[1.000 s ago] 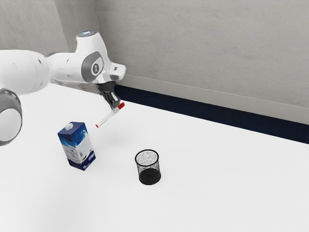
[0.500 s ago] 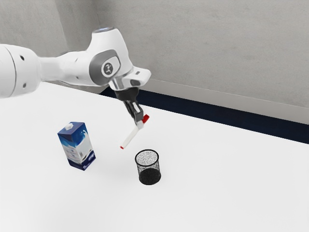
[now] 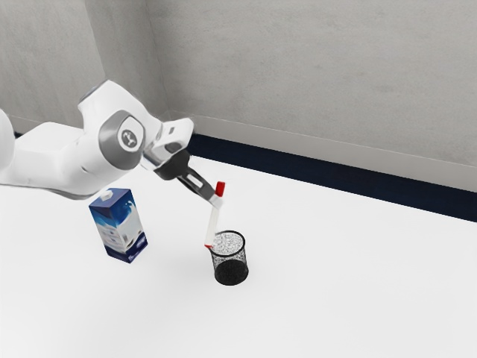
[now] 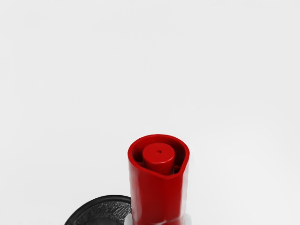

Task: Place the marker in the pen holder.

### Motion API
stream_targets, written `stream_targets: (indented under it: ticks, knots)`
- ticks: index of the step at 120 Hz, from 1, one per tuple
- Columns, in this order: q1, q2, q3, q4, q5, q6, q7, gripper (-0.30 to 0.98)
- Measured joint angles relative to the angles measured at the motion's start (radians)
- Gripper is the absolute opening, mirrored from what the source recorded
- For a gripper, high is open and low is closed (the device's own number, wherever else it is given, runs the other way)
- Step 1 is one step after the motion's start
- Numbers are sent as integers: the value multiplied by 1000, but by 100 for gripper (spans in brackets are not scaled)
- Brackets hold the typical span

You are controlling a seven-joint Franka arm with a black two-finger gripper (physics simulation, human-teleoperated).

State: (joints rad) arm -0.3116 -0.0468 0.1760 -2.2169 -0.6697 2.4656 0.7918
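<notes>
The end effector (image 3: 216, 200) is pinching the marker (image 3: 213, 225) near its red upper end, above the pen holder (image 3: 231, 273). The marker is close to upright, leaning a little, its top toward the exterior view's right. Its small red lower tip overlaps the pen holder's rim on the exterior view's left; whether it is inside the rim or just outside, I cannot tell. In the wrist view the red end shows a hollow with a round plug in it, and part of the pen holder's black rim lies beside it.

The pen holder, black mesh, stands upright on the desk (image 3: 335, 298). Well apart from it, toward the exterior view's left, stands a blue and white carton (image 3: 119, 231). Beyond the pen holder and the desk rises a grey wall (image 3: 313, 67).
</notes>
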Motion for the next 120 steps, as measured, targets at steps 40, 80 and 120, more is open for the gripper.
stream_targets:
  ticks: [40, 80, 120]
  knots:
    - [22, 121, -6, 83, -124, 112, 176, -9]
    - [-16, 148, -10, 74, -164, 135, 292, -9]
    - [-28, 165, -20, 81, -129, 128, 344, 36]
